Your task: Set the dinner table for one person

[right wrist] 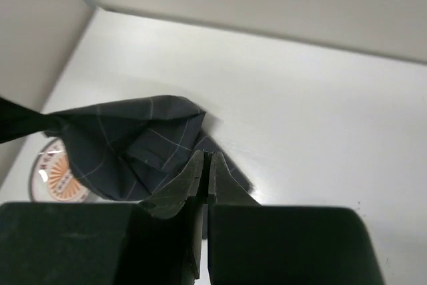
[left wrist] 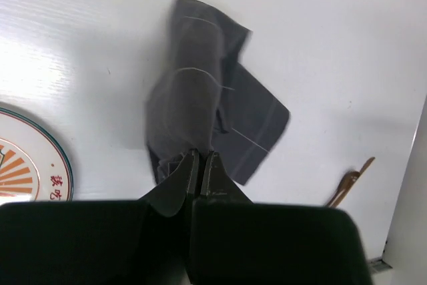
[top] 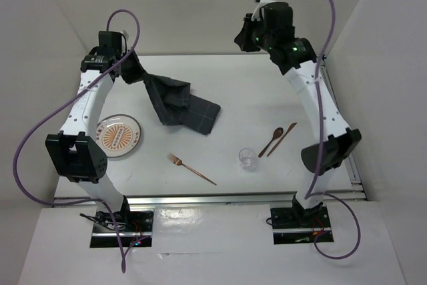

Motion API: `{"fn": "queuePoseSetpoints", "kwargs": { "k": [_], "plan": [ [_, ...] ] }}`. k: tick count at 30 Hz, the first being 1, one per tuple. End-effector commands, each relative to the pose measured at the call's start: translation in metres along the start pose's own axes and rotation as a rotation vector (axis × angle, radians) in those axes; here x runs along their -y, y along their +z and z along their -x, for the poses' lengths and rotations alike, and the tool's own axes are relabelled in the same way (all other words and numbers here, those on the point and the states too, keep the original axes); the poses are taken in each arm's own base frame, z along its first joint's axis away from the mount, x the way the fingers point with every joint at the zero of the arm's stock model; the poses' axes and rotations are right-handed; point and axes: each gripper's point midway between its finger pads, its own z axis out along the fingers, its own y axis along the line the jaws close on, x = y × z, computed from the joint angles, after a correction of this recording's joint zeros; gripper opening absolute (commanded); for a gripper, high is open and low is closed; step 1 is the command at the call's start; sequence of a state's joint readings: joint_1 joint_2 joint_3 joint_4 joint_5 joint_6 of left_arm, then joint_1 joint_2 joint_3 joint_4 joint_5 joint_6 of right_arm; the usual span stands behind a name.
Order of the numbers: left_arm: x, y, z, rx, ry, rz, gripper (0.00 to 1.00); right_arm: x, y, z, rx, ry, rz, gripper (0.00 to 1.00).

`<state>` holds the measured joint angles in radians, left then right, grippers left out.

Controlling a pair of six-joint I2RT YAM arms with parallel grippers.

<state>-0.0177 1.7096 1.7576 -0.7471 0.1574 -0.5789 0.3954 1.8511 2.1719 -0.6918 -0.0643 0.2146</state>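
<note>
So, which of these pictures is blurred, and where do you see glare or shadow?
Left wrist: the cloth is soft with blur, a grey shadow lies left of it, and glare whitens the table. Right wrist: its own fingers are sharp, the cloth softer. Top external: sharp and evenly lit.

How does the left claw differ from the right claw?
The left claw is shut on an edge of the dark checked cloth, holding part of it up off the dinner table; the right claw is shut on nothing. The left claw sits left of centre, the right claw just right of centre and away from the cloth. Both are closed.
</note>
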Motion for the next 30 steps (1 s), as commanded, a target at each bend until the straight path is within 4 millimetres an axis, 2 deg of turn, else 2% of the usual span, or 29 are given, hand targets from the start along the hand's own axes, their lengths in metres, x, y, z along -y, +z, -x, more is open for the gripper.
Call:
{"fn": "queuePoseSetpoints", "kwargs": {
  "k": [1, 2, 4, 5, 6, 7, 9, 10, 11, 13, 14, 16, 17, 19, 20, 22, 27, 30],
  "plan": [
    [0.019, -0.031, 0.003, 0.007, 0.034, -0.072, 0.0, -0.015, -0.024, 0.012, 0.036, -0.026, 0.092, 0.0],
    [0.022, -0.035, 0.003, 0.009, 0.037, -0.086, 0.0, -0.012, -0.024, 0.004, 0.01, -0.01, 0.107, 0.0],
    [0.019, -0.031, -0.001, -0.001, 0.034, -0.081, 0.0, -0.023, -0.015, -0.018, -0.056, 0.018, 0.164, 0.0],
    [0.014, -0.026, -0.008, -0.024, 0.028, -0.069, 0.0, -0.036, -0.007, -0.039, -0.109, 0.022, 0.195, 0.0],
    [0.011, -0.024, -0.01, -0.027, 0.026, -0.055, 0.0, -0.045, 0.0, -0.052, -0.146, 0.028, 0.216, 0.06],
    [0.006, -0.022, -0.012, -0.028, 0.035, -0.039, 0.0, -0.055, 0.014, -0.075, -0.212, 0.055, 0.25, 0.23],
    [0.001, -0.02, -0.018, -0.037, 0.032, -0.022, 0.0, -0.085, 0.024, -0.11, -0.31, 0.08, 0.346, 0.29],
    [-0.003, -0.019, -0.019, -0.04, 0.03, -0.006, 0.0, -0.094, 0.03, -0.121, -0.34, 0.1, 0.369, 0.35],
    [-0.006, -0.017, -0.025, -0.057, 0.026, 0.003, 0.0, -0.104, 0.046, -0.149, -0.406, 0.113, 0.387, 0.42],
    [-0.012, -0.02, -0.019, -0.034, 0.031, 0.024, 0.0, -0.116, 0.06, -0.17, -0.459, 0.121, 0.418, 0.43],
    [-0.014, -0.022, -0.024, -0.046, 0.028, 0.03, 0.0, -0.118, 0.076, -0.194, -0.518, 0.155, 0.408, 0.43],
    [-0.021, -0.023, -0.026, -0.046, 0.021, 0.048, 0.0, -0.126, 0.088, -0.203, -0.537, 0.165, 0.424, 0.49],
    [-0.021, -0.023, -0.026, -0.046, 0.02, 0.048, 0.0, -0.128, 0.1, -0.22, -0.567, 0.182, 0.417, 0.52],
    [-0.027, -0.022, -0.035, -0.066, 0.016, 0.058, 0.0, -0.129, 0.11, -0.224, -0.572, 0.2, 0.412, 0.61],
    [-0.025, -0.025, -0.034, -0.058, 0.018, 0.054, 0.0, -0.127, 0.12, -0.234, -0.585, 0.211, 0.404, 0.64],
    [-0.028, -0.025, -0.04, -0.07, 0.015, 0.06, 0.0, -0.126, 0.129, -0.241, -0.59, 0.227, 0.398, 0.68],
    [-0.033, -0.026, -0.049, -0.086, 0.003, 0.069, 0.0, -0.132, 0.144, -0.261, -0.63, 0.29, 0.43, 0.68],
    [-0.033, -0.027, -0.051, -0.086, 0.003, 0.069, 0.0, -0.134, 0.147, -0.263, -0.631, 0.31, 0.437, 0.7]
  ]
}}
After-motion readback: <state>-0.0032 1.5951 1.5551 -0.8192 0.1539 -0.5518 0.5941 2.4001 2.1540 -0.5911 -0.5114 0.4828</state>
